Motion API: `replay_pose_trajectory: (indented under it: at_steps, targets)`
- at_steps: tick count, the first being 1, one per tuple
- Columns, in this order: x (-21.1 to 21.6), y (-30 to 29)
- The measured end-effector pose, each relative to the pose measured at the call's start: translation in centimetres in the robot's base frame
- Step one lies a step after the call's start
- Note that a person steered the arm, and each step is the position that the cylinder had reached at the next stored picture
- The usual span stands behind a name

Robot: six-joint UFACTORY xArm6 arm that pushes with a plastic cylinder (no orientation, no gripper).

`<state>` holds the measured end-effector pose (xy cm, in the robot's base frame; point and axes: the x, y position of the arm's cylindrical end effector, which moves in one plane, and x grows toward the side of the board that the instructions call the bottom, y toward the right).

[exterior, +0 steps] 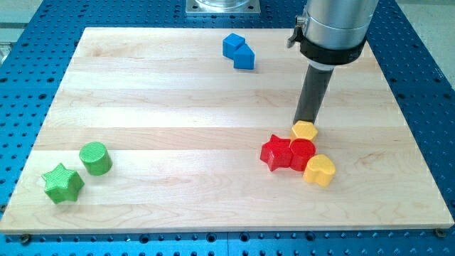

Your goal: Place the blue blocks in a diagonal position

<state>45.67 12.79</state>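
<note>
Green star [62, 183] lay nearest; no hand was fitted, so none to report. My tip [306, 122] touched the yellow block [304, 130], well apart from two touching blue blocks [238, 51]; approach wide, nudging one gently.

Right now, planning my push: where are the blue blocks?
The blue blocks touch near the view's top, centre, far from my tip by the yellow block.
</note>
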Motion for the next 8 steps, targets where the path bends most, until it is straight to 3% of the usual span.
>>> replay_pose_trajectory:
  at_steps: [2,4,8]
  targets:
    - [-3.9,-8.1]
    - [-5.0,-13.9]
    - [-6.9,-10.5]
